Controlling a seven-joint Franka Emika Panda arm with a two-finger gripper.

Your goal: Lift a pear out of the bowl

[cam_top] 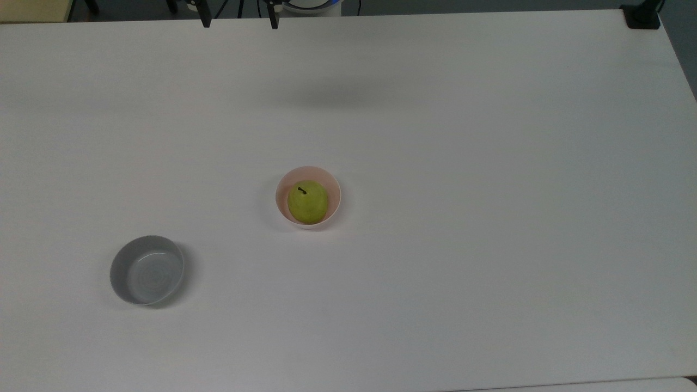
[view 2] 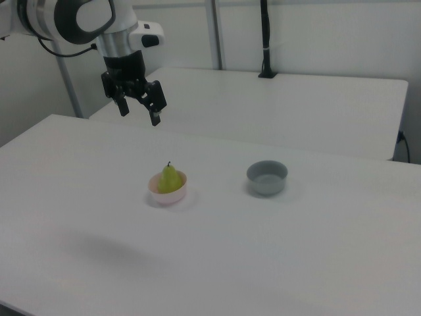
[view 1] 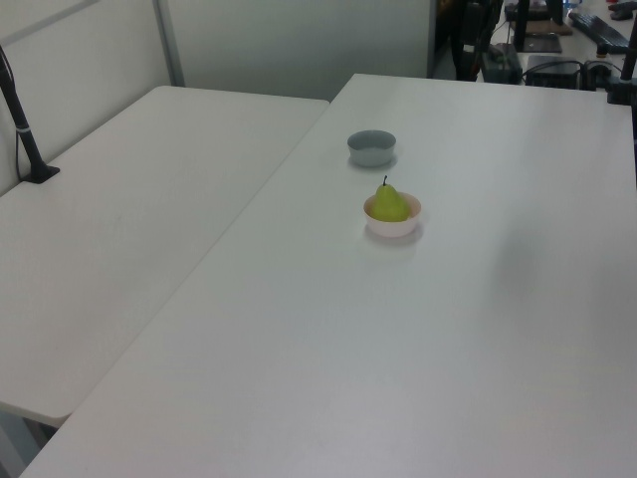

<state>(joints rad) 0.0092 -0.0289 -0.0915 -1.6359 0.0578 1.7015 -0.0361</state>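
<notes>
White table (cam_top: 490, 163): one pear (cam_top: 307, 202), one pink bowl (cam_top: 283, 186), one grey bowl (cam_top: 146, 269).

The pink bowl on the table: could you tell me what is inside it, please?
A pear stands upright in the pink bowl, stem up. It covers the bowl's bottom.

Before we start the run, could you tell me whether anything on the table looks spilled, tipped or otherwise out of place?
Nothing stands out. The pear sits stem-up in the pink bowl, the grey bowl stands upright and empty, and the open gripper hangs above the table, apart from both.
</notes>
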